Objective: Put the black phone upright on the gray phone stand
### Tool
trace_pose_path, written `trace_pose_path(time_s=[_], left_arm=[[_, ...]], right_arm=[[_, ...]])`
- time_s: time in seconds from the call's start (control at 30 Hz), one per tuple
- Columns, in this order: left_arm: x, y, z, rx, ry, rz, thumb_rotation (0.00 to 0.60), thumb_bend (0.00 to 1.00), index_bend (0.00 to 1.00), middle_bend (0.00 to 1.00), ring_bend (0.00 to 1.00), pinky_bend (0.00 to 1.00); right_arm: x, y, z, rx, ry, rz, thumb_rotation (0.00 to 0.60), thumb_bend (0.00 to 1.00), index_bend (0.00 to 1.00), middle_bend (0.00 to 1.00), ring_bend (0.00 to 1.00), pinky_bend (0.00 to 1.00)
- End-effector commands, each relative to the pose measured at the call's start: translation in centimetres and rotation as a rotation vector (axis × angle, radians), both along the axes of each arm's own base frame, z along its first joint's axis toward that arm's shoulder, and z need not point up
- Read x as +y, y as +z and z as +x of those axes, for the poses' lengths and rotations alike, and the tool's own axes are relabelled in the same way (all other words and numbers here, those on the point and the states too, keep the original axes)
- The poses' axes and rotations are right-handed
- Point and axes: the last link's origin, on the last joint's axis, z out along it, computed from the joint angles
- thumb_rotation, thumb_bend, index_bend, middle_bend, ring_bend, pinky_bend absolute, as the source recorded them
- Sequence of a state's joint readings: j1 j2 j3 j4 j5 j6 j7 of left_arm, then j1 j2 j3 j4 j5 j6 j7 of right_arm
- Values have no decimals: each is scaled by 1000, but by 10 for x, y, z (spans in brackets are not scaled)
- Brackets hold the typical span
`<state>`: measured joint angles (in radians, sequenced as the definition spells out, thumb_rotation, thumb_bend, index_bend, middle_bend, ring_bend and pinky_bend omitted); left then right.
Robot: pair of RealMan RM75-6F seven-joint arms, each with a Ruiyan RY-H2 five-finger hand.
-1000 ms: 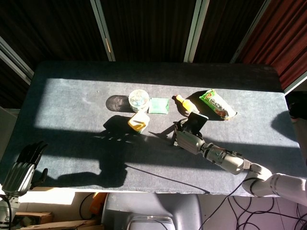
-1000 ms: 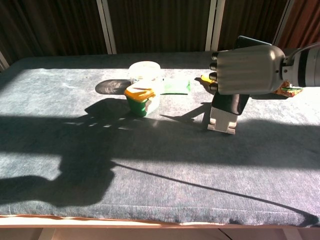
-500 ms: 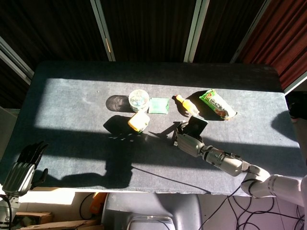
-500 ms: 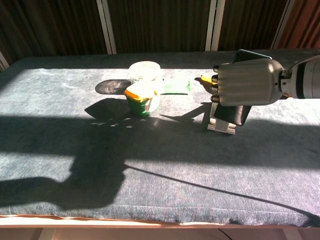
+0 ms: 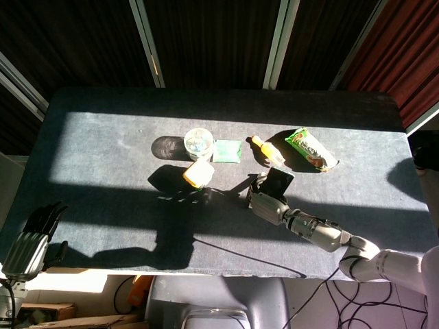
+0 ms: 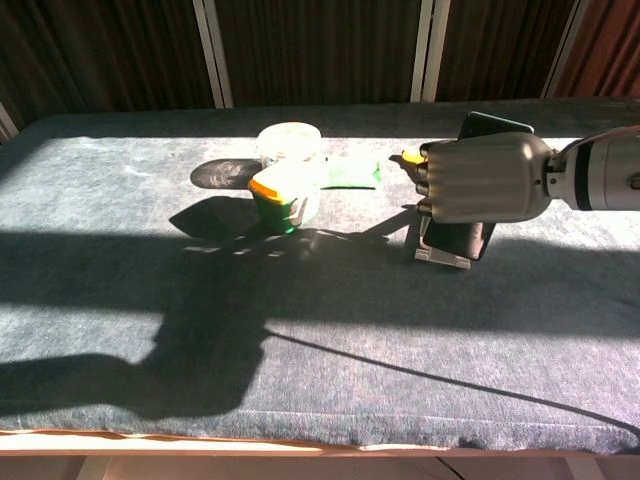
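Note:
The black phone (image 5: 278, 181) stands nearly upright, and my right hand (image 5: 268, 204) grips it from the near side. In the chest view the right hand (image 6: 485, 181) covers the middle of the phone (image 6: 491, 126), whose top edge shows above the fingers and whose lower end shows below them. The gray phone stand (image 6: 441, 255) sits on the cloth just under the phone; its light base pokes out at the front. Whether the phone rests in the stand is hidden by the hand. My left hand (image 5: 30, 241) hangs beside the table's near left corner, holding nothing.
Behind the stand lie an orange bottle (image 5: 266, 149) and a snack bag (image 5: 312, 149). To the left are a clear lidded cup (image 5: 197, 142), a green packet (image 5: 227, 150) and a yellow-lidded green tub (image 6: 284, 199). A cable's thin shadow (image 6: 420, 377) crosses the near cloth.
My right hand has come down with the phone, bringing its lower end onto the stand's base. The left hand has not moved.

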<state>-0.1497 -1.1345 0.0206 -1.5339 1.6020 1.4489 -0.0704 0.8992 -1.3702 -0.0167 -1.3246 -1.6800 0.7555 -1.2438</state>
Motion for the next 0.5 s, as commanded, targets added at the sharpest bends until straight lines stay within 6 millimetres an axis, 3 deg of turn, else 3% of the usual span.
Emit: trace_pose_path(time_s=[0.03, 0.3, 0.47, 0.5], left_arm=[[0, 0, 0, -1, 0, -1, 600, 459, 0, 0, 0, 72], [-1, 1, 0, -2, -1, 1, 600, 460, 0, 0, 0, 72], [-1, 1, 0, -3, -1, 0, 600, 458, 0, 0, 0, 72], [-1, 1, 0, -3, -1, 0, 600, 459, 0, 0, 0, 72]], right_arm=[[0, -2, 0, 3, 0, 3, 600, 431, 951, 711, 614, 576], [-1, -5, 0, 7, 0, 0, 600, 430, 927, 711, 613, 576], [-1, -5, -1, 8, -4, -2, 600, 430, 713, 706, 605, 575], [-1, -5, -1, 8, -5, -2, 600, 430, 632, 689, 594, 572]])
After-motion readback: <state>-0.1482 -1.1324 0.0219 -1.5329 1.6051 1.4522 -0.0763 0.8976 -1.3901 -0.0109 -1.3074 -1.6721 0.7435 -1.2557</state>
